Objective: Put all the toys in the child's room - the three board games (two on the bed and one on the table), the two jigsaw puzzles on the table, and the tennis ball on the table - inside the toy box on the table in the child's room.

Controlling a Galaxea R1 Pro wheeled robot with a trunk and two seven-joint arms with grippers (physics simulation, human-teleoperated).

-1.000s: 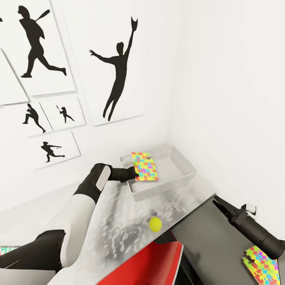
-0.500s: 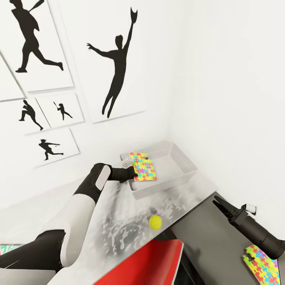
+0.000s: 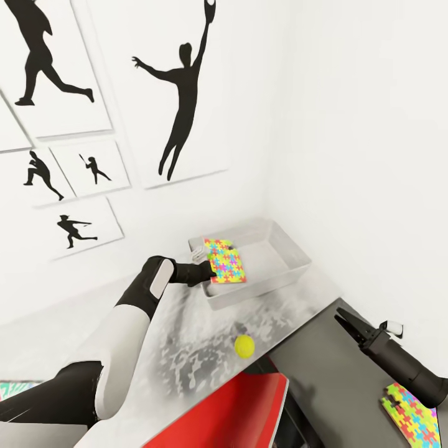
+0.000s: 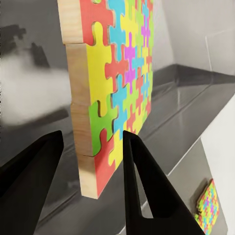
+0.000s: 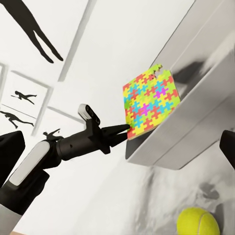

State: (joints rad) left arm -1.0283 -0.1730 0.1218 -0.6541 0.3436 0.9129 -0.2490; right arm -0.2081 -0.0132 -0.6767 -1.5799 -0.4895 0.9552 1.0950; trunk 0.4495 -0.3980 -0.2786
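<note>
My left gripper [image 3: 210,270] is open around the edge of a colourful jigsaw puzzle [image 3: 226,261], which is upright on edge over the near-left rim of the grey toy box [image 3: 283,274]. In the left wrist view the puzzle [image 4: 115,83] sits between the two black fingers [image 4: 139,181], with the box's inside beyond it. From the right wrist view, the same puzzle [image 5: 149,105] hangs at the box's wall [image 5: 196,122]. A yellow tennis ball [image 3: 244,346] lies on the table in front of the box. My right gripper [image 3: 341,315] hovers open off the table's right side, holding nothing.
A second jigsaw puzzle [image 3: 410,415] lies low at the right, below my right arm. A red chair [image 3: 230,410] stands against the table's [image 3: 186,354] near edge. White walls with black silhouette pictures close the corner behind the box.
The head view has shifted slightly, so the wall pictures sit higher and further left. My left gripper and the puzzle have hardly moved at the box's rim. The right arm is unchanged.
</note>
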